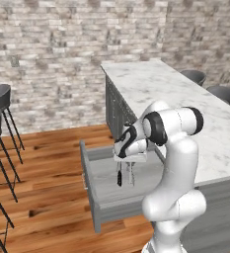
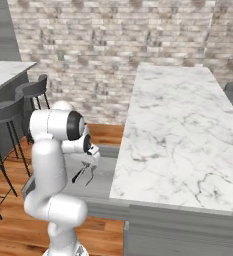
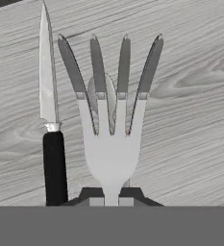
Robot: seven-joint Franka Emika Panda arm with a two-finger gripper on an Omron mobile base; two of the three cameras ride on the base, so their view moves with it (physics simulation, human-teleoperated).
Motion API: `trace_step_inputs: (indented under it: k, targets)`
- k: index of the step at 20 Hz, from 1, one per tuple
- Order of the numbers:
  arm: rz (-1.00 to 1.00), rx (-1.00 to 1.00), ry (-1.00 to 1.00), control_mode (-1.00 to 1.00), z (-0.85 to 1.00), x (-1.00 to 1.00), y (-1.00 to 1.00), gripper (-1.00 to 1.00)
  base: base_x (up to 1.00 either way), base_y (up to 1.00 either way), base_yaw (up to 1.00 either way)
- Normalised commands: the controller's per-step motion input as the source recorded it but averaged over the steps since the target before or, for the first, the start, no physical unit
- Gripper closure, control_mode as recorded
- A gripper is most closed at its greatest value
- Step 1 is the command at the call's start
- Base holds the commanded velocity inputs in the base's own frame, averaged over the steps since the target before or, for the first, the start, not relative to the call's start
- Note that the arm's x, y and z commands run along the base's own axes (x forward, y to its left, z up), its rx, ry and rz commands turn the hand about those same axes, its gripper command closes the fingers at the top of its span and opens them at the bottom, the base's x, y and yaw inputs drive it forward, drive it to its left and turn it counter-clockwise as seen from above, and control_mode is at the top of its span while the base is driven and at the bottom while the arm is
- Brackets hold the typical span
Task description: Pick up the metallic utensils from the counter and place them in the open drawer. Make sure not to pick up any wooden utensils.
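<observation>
The gripper (image 3: 111,201) pinches a silver fork (image 3: 111,120) by its handle, tines pointing away, above the open drawer (image 1: 94,197). A black-handled knife (image 3: 50,120) lies on the drawer's grey floor beside it. Beyond, the marble counter (image 2: 173,130).

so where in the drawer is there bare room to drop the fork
Bare floor lies right of the fork in the hand view, in the drawer. It is crowded on the other side, by the knife. The gripper hangs over the drawer.

fork (image 3: 111,144): silver-grey | knife (image 3: 51,120): silver blade, black handle | drawer (image 3: 190,96): grey woodgrain | counter (image 1: 185,94): white, grey-veined
</observation>
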Motion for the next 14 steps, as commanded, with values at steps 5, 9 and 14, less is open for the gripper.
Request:
trace_step_inputs:
  k: [5, 9, 14]
  targets:
    - [0.00, 0.00, 0.20, -1.00, -0.75, 0.17, -0.15, 1.00, 0.00, 0.00, 0.00]
    - [0.00, 0.00, 0.17, -1.00, -0.60, 0.39, -0.13, 1.00, 0.00, 0.00, 0.00]
    - [0.00, 0.00, 0.15, -1.00, -0.52, 0.65, -0.01, 1.00, 0.00, 0.00, 0.00]
